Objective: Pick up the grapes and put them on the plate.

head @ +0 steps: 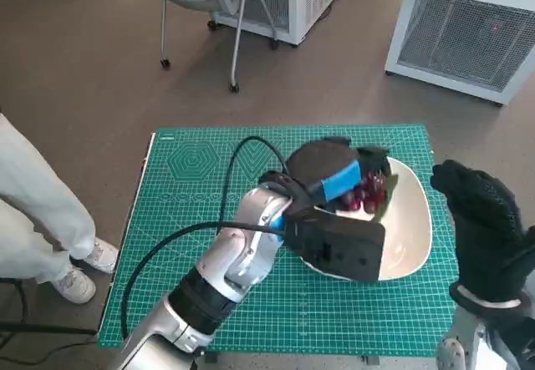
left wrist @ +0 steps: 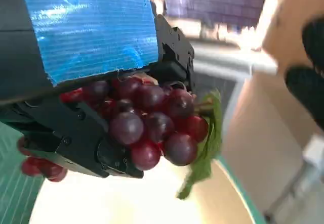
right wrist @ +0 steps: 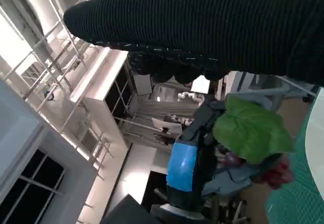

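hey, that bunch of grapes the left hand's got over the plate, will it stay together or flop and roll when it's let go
The grapes hang as a loose cluster in the left hand, so they would probably sag and settle rather than stay stiff. Any round berry that came off could roll, though the plate has a raised rim that might catch it.

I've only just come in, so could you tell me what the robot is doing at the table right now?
The robot's left hand holds a bunch of red grapes with a green leaf over the white plate on the green cutting mat. The grapes are still gripped, not yet set down. The gloved right hand waits beside the plate, holding nothing.
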You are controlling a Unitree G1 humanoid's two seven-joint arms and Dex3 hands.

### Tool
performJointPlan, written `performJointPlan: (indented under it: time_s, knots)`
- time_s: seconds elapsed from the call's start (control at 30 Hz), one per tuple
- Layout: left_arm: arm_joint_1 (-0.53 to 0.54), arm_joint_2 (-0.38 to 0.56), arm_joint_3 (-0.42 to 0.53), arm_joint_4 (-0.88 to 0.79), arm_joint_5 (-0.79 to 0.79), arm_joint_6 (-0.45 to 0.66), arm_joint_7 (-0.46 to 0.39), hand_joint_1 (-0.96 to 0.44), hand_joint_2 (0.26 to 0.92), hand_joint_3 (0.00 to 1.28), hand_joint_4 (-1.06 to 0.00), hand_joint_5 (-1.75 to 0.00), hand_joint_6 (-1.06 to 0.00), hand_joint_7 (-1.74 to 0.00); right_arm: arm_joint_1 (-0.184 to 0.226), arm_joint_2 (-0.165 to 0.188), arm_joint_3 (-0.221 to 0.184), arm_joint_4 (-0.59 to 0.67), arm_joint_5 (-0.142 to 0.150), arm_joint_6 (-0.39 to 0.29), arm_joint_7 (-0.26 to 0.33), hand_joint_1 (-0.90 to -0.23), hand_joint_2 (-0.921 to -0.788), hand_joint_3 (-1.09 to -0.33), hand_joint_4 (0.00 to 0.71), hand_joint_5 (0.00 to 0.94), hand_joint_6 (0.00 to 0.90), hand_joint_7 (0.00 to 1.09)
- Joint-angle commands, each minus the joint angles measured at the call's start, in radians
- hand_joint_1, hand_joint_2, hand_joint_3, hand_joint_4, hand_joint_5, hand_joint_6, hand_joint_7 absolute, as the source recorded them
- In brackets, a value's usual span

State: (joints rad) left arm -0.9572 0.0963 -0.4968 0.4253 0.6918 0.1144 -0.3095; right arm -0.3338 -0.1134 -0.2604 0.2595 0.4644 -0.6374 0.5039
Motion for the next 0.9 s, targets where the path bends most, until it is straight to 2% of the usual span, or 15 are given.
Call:
performJointPlan:
  time_s: [0.03,0.2,0.37,0.73,0.9]
  knots:
    - [-0.016,0.016,-0.030,-0.006,0.026,-0.004,-0.022,-0.27,0.893,0.03,-0.11,-0.09,-0.20,-0.04,0.012,0.004,0.000,0.018,-0.005,0.004,-0.004,-0.400,-0.921,-0.598,0.445,0.418,0.217,0.86]
    - [-0.020,0.020,-0.052,0.021,0.047,-0.027,0.001,-0.40,0.902,0.02,-0.06,-0.01,-0.17,-0.01,0.013,0.006,0.003,0.017,-0.005,0.006,-0.005,-0.400,-0.921,-0.597,0.448,0.417,0.218,0.86]
    - [-0.029,0.020,-0.057,0.058,0.048,-0.064,0.020,-0.47,0.910,0.01,-0.02,0.00,-0.14,0.00,0.015,0.007,0.004,0.014,-0.004,0.010,-0.006,-0.400,-0.921,-0.597,0.449,0.416,0.219,0.86]
    - [-0.035,0.020,-0.045,0.130,0.036,-0.118,0.054,-0.51,0.921,0.02,-0.01,0.00,-0.13,0.00,0.017,0.003,0.003,0.012,0.000,0.015,-0.003,-0.400,-0.921,-0.597,0.450,0.414,0.220,0.86]
    - [-0.014,0.044,-0.020,0.122,0.029,-0.156,0.111,-0.51,0.921,0.03,-0.03,-0.01,-0.15,-0.01,0.019,0.002,0.005,0.006,0.001,0.018,-0.002,-0.400,-0.921,-0.598,0.450,0.413,0.220,0.86]
